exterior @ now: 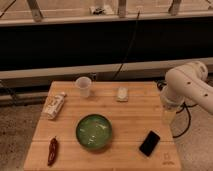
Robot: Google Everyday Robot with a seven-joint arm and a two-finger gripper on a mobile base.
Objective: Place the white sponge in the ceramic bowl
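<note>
White sponge (122, 93): laid flat at the far side of the worktop (131, 120), right of the plastic cup (83, 86).
Ceramic bowl (94, 131): set nearer the front, apart from the sponge.
Gripper (169, 114): held at the right edge; its opening cannot be told.

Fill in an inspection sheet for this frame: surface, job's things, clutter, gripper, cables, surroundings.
Surface: light wooden table.
Job's things: white sponge lies on the far side, right of centre, apart from the ceramic bowl, which sits near the front; sponge not in it.
Clutter: plastic cup upright, far side; white packet at the left edge; red chilli front left; black phone front right.
Gripper: gripper hangs at the table's right edge under the white arm, away from the sponge.
Cables: black cable rises behind the table; another loops right of it.
Surroundings: speckled floor; dark wall behind.
</note>
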